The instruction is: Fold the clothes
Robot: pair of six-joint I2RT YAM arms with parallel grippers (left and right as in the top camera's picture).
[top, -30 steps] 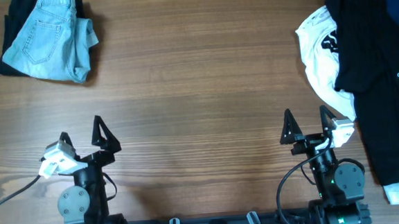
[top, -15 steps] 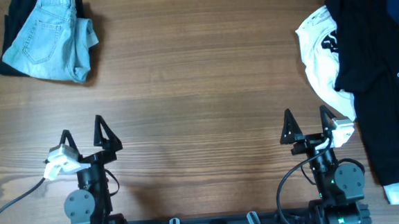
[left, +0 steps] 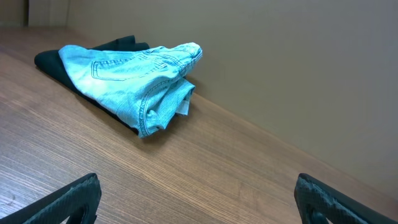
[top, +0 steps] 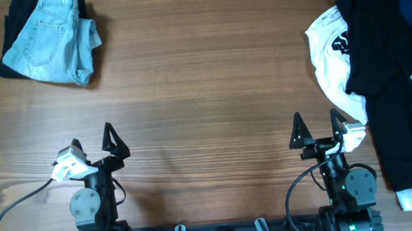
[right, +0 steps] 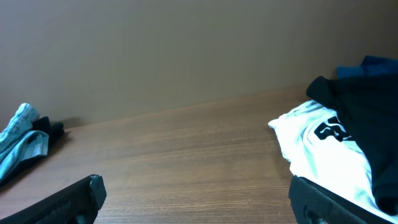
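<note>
Both left fingers (top: 112, 141) and right fingers (top: 297, 132) stand apart, empty, above the counter (top: 205, 94); the denim shorts (top: 51, 39) lie bunched at its far left corner

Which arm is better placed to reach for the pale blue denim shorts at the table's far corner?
Left. The pale blue denim shorts lie ahead of the left gripper, plainly in its wrist view; the right gripper sits across the table from them. Both are open.

Shorts (top: 49, 40) far-left, shirts (top: 364, 63) right
</note>
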